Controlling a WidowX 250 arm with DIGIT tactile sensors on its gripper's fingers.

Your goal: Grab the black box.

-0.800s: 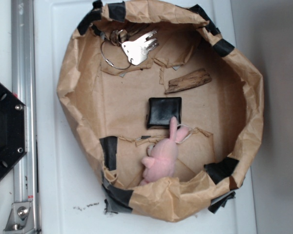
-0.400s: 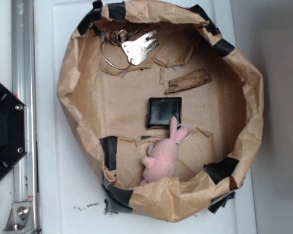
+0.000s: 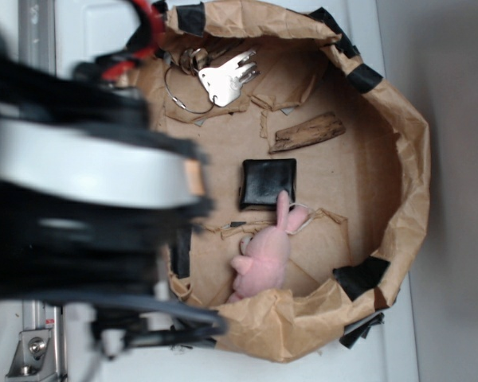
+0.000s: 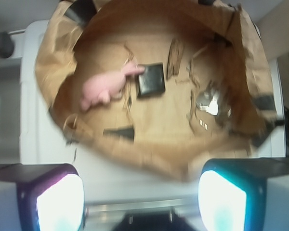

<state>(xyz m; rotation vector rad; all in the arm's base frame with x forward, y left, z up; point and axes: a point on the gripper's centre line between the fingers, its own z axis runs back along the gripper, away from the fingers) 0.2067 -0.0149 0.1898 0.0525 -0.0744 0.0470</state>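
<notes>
The black box [image 3: 268,182] lies flat in the middle of the brown paper bowl [image 3: 414,183], just above the ear of the pink plush bunny [image 3: 263,259]. In the wrist view the box [image 4: 151,80] sits far ahead, right of the bunny [image 4: 103,87]. My gripper [image 4: 140,197] is open and empty, its two fingers wide apart at the bottom corners, above the white surface outside the bowl's near rim. In the exterior view the blurred arm [image 3: 80,207] covers the left side; the fingertips do not show there.
A bunch of keys [image 3: 219,76] lies at the bowl's top left and a piece of wood [image 3: 307,131] above the box. Black tape patches [image 3: 358,274] mark the paper wall. A metal rail [image 3: 33,342] runs along the left, mostly hidden by the arm.
The arm has swung into the exterior view from the left, covering the black hexagonal plate and the bowl's left wall. The box, bunny, keys and wood have not moved.
</notes>
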